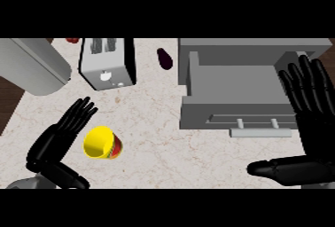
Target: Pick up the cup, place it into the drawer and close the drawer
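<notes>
Left hand lining up beside the yellow cup, drawer standing open.

The cup (101, 142) is standing upright in the lower left of the frame, mouth facing the viewer; it looks light, rigid and smooth, so I'd wrap the wall just below the rim. The left hand (62, 135) is hanging just beside it on the left, fingers straight, holding nothing. The right hand (306, 128) is resting open at the right edge, by the drawer (230, 95).
</notes>
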